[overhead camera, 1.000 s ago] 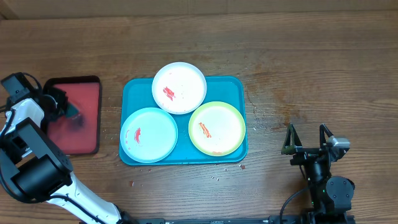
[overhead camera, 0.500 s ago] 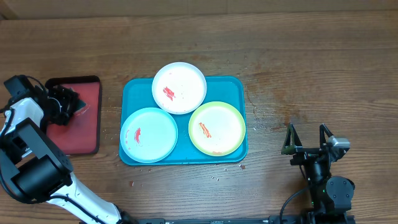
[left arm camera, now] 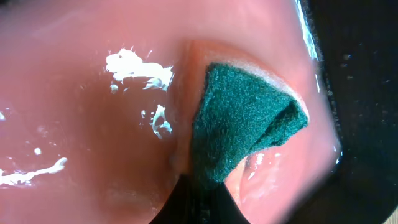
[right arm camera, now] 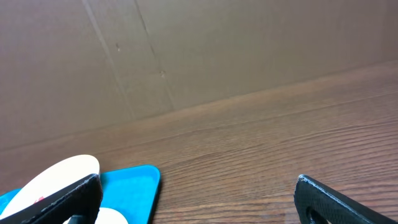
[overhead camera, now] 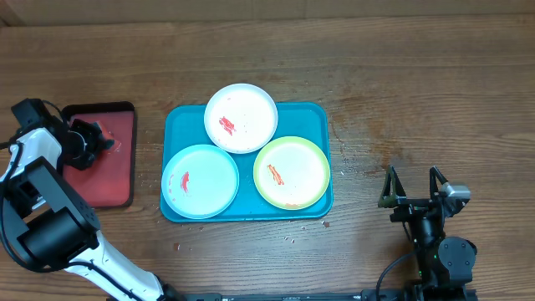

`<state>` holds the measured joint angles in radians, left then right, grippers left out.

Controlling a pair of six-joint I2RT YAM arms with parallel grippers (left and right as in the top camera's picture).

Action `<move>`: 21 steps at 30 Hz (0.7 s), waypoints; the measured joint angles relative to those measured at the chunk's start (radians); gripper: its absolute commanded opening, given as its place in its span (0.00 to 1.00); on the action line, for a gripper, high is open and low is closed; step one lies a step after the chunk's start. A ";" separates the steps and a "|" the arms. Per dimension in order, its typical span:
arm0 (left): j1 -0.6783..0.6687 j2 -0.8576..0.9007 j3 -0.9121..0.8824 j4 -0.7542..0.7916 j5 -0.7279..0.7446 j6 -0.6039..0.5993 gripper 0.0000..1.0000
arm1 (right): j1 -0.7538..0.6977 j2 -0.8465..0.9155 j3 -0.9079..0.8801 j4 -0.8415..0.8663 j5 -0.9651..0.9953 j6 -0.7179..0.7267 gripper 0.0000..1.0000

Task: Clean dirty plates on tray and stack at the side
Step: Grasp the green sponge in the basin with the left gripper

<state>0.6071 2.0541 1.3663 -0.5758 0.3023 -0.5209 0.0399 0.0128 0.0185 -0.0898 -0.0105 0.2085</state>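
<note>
From above we see the tray (overhead camera: 316, 115) mid-table holding the white plate (overhead camera: 241, 118), the light blue plate (overhead camera: 200, 181) and the yellow-green plate (overhead camera: 292, 172), all with red-orange smears; the left gripper (overhead camera: 90, 140) hangs over the red tray (overhead camera: 104, 180) by the left edge, the right gripper (overhead camera: 411, 186) spread near the robot-side right corner. At the left wrist we see it pinching a green sponge (left arm camera: 245, 127) over the wet red surface, and at the right wrist the jaws stand wide apart

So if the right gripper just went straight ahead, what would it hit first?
Nothing close: the right gripper points across bare table, with the tray off to its left. The brown wall behind the table looks first in line, though depth is unclear.
</note>
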 measured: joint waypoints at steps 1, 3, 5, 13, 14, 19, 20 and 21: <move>0.000 0.000 0.000 -0.005 0.000 0.000 0.04 | 0.000 0.000 0.000 0.000 0.000 0.000 1.00; 0.000 0.000 0.001 -0.017 0.000 0.000 0.16 | 0.000 0.000 0.000 0.000 0.000 0.000 1.00; 0.000 0.000 0.002 -0.030 0.000 0.001 0.61 | 0.000 0.000 0.000 0.000 0.000 0.000 1.00; -0.012 -0.016 0.018 -0.067 -0.003 0.001 0.97 | 0.000 0.000 0.000 0.000 0.000 0.000 1.00; -0.014 -0.016 0.018 -0.068 -0.005 0.001 0.97 | 0.000 0.000 0.000 0.000 0.000 0.000 1.00; -0.039 -0.016 0.018 -0.071 -0.059 0.002 0.89 | 0.000 0.000 0.000 0.000 0.000 0.000 1.00; -0.049 -0.016 0.018 -0.071 -0.083 0.002 0.88 | 0.000 0.000 0.000 0.000 0.000 0.000 1.00; -0.060 -0.016 0.018 -0.071 -0.110 0.003 0.87 | 0.000 0.000 0.000 0.000 0.000 0.000 1.00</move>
<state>0.5476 2.0384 1.3838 -0.6468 0.1925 -0.5179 0.0399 0.0128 0.0185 -0.0898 -0.0105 0.2085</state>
